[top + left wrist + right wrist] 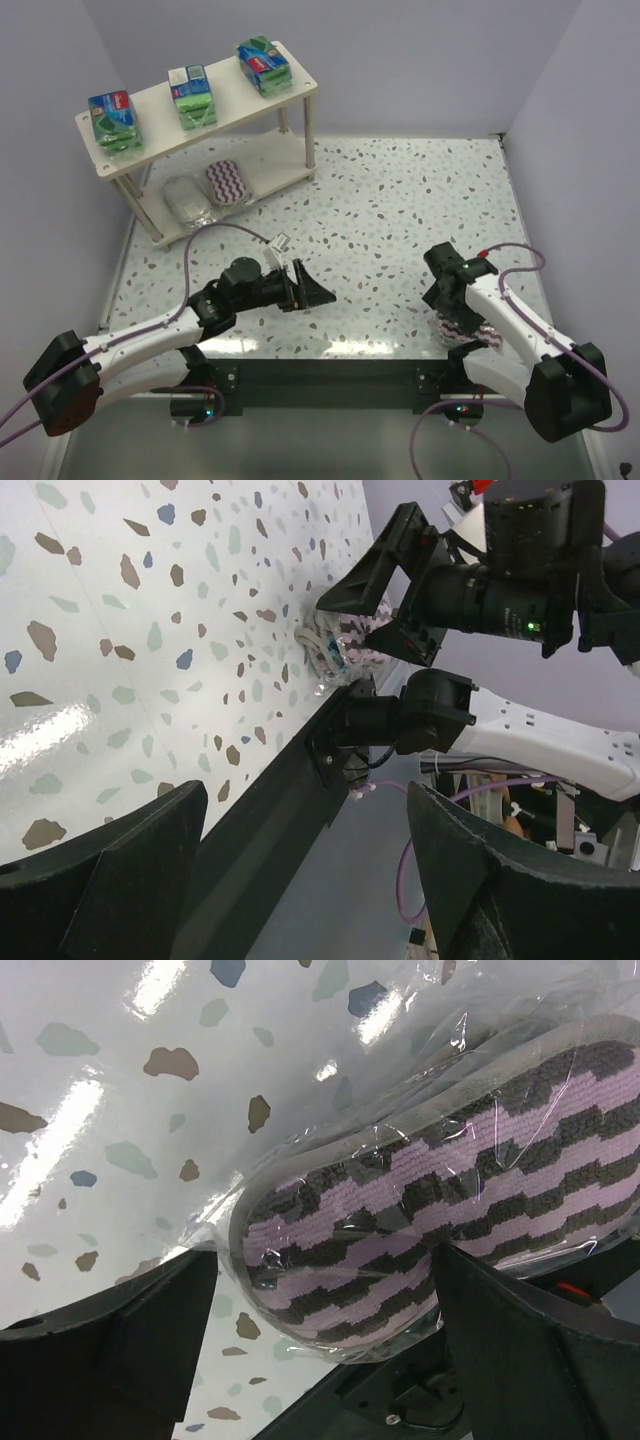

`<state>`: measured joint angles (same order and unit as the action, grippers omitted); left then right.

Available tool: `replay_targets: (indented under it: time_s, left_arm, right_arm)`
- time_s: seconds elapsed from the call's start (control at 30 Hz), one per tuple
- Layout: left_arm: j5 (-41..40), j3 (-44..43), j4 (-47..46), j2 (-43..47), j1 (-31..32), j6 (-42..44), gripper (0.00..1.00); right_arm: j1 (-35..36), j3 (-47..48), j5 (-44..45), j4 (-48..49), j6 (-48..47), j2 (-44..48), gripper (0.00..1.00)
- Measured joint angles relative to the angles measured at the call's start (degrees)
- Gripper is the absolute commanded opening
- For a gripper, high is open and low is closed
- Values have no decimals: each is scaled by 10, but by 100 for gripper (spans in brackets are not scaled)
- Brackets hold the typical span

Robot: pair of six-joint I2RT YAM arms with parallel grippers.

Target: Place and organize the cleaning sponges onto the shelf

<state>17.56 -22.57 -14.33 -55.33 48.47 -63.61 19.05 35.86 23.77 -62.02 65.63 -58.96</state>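
Note:
Three green-and-blue packs stand in a row on the top board of the cream shelf. On its lower board lie a silvery pack and a purple-striped oval pad. A second striped pad in clear wrap lies at the table's near right edge. My right gripper is down over it, open, one finger on either side. My left gripper hangs open and empty over the near middle of the table.
The black front rail runs just in front of the pad at the table's near edge. Purple cables loop over the left arm. Lilac walls close in the speckled table on three sides.

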Motion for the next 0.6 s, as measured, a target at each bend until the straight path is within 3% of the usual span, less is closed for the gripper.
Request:
replay_targets:
  time_s: [0.23, 0.6]
  left_arm:
    - [0, 0, 5, 8, 0, 8, 86]
    - [-33, 0, 54, 12, 0, 18, 86]
  right_arm:
    - [0, 0, 7, 12, -21, -41, 78]
    - [-4, 1, -56, 74, -203, -61, 58]
